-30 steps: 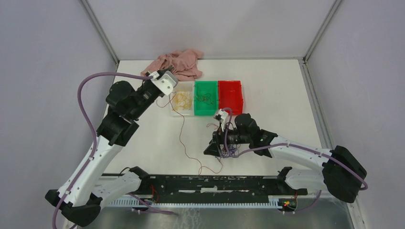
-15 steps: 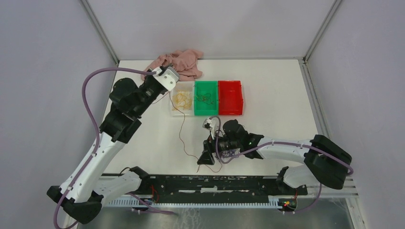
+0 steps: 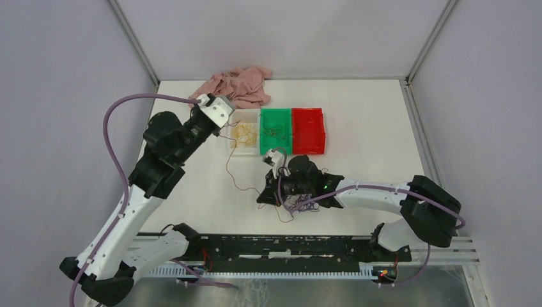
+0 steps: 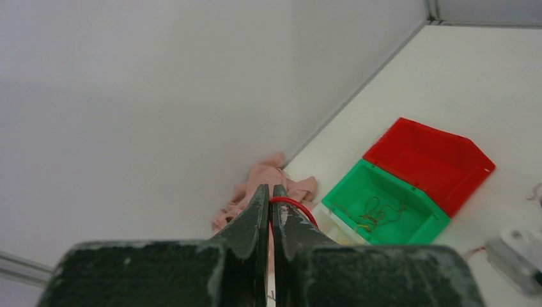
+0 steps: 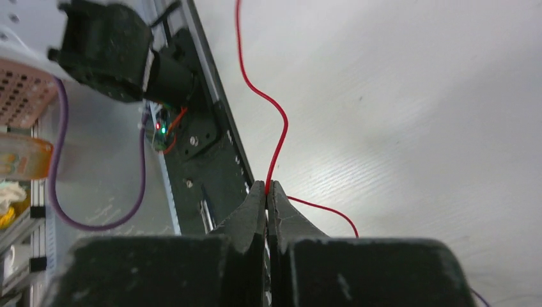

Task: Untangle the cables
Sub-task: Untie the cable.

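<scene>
One red cable point(image 3: 229, 171) runs across the table between my two grippers. High up by the white bin, my left gripper point(image 3: 224, 128) is shut on one end; in the left wrist view the red cable point(image 4: 295, 206) loops out beside the left gripper point(image 4: 270, 192). Low over the table, my right gripper point(image 3: 263, 197) is shut on the same strand. The right wrist view shows the red cable point(image 5: 276, 109) rising from the pinched right gripper point(image 5: 266, 187). A small tangle of purple and dark cables point(image 3: 301, 204) lies under the right wrist.
Three bins stand in a row: a white bin point(image 3: 245, 151) with yellow cables, a green bin point(image 3: 275, 151) with a few strands, and a red bin point(image 3: 307, 150). A pink garment point(image 3: 238, 85) lies at the back. The black rail point(image 3: 287, 246) runs along the near edge.
My right gripper moved left, then shut on the red cable. The cable's slack still loops over the near table. The left arm shifted slightly.
</scene>
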`<act>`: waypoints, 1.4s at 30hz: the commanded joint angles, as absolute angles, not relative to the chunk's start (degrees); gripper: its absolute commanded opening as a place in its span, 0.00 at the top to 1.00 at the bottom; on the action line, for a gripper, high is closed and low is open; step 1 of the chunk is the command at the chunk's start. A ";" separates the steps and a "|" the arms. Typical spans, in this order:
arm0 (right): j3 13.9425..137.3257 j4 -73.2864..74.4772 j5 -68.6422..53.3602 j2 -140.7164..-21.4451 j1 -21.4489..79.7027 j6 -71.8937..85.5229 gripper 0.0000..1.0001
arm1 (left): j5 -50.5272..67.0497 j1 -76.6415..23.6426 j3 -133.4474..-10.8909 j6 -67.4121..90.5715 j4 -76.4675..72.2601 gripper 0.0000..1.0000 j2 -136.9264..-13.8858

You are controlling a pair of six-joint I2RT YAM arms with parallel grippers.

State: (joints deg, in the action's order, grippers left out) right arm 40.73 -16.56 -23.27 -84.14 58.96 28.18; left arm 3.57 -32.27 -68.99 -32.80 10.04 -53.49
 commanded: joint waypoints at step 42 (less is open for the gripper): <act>43.40 -34.81 -29.02 -74.14 51.24 43.36 0.95 | 40.25 -32.35 -38.85 -15.36 10.88 0.55 -47.81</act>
